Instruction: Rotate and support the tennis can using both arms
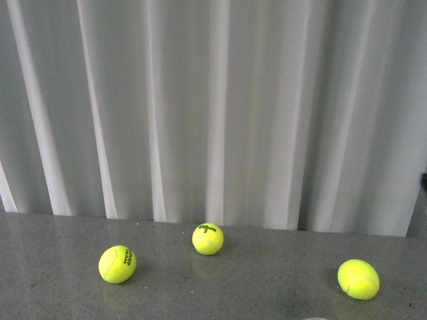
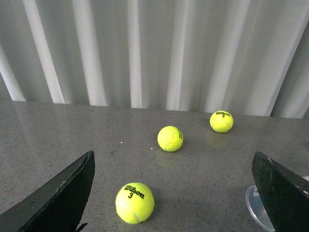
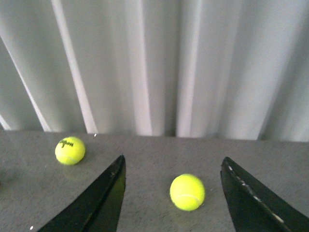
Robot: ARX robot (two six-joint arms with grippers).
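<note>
Left gripper (image 2: 173,155) gaping wide, holding nothing, right gripper (image 3: 173,158) gaping likewise, tennis balls (image 1: 117,264) (image 1: 207,239) (image 1: 358,279) lying apart, clear plastic rim (image 2: 252,204) showing, axis untellable.

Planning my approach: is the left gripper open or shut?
Open. The left gripper has its fingers wide apart, holding nothing; a tennis ball lies on the table between them.

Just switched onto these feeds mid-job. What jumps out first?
Three yellow-green tennis balls lie spread apart on the grey table, in front of a white pleated curtain. The left gripper and the right gripper are both open and empty. A clear round plastic piece peeks out beside one finger in the left wrist view.
</note>
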